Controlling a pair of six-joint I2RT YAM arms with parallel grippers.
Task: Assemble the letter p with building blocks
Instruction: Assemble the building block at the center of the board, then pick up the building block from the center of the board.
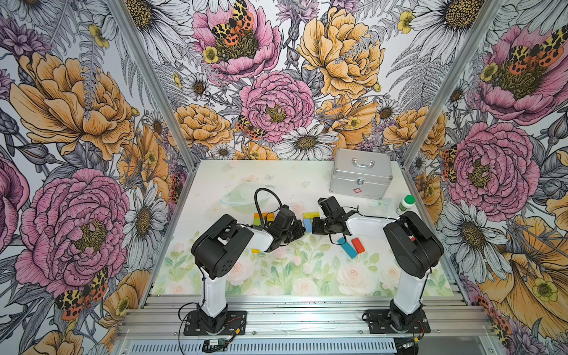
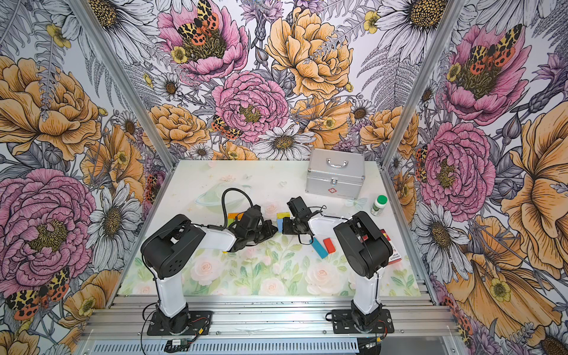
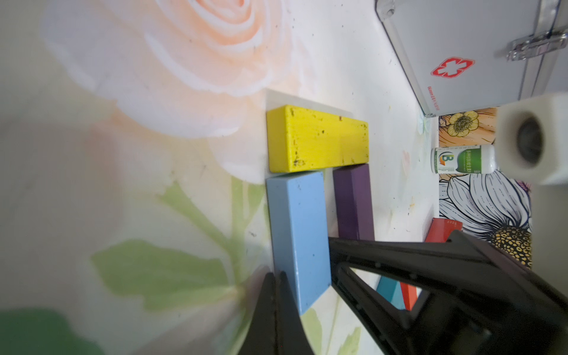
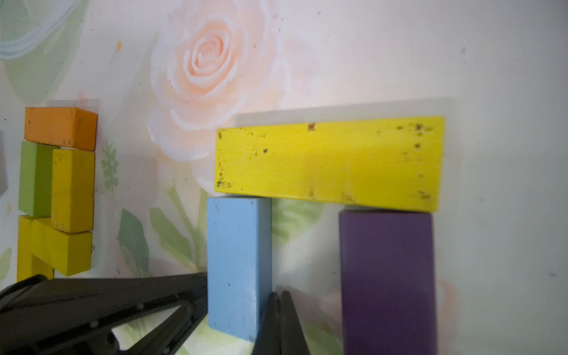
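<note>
The yellow block (image 4: 329, 163) is lying flat across the far ends of the light blue block (image 4: 238, 264) and the purple block (image 4: 387, 276), all sitting mid-table (image 1: 276, 178) between the arms. The left gripper (image 3: 275, 284), jaws together, is resting against the light blue block's outer side. The right gripper (image 4: 279, 298), likewise pinched together, is sitting in the gap between light blue and purple.

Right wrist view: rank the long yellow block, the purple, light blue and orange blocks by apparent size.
1. Long yellow wooden block.
2. Purple wooden block, cut off by the picture's edge.
3. Light blue wooden block.
4. Orange wooden block, smallest, though it lies farther away, so its true size is unsure.
</note>
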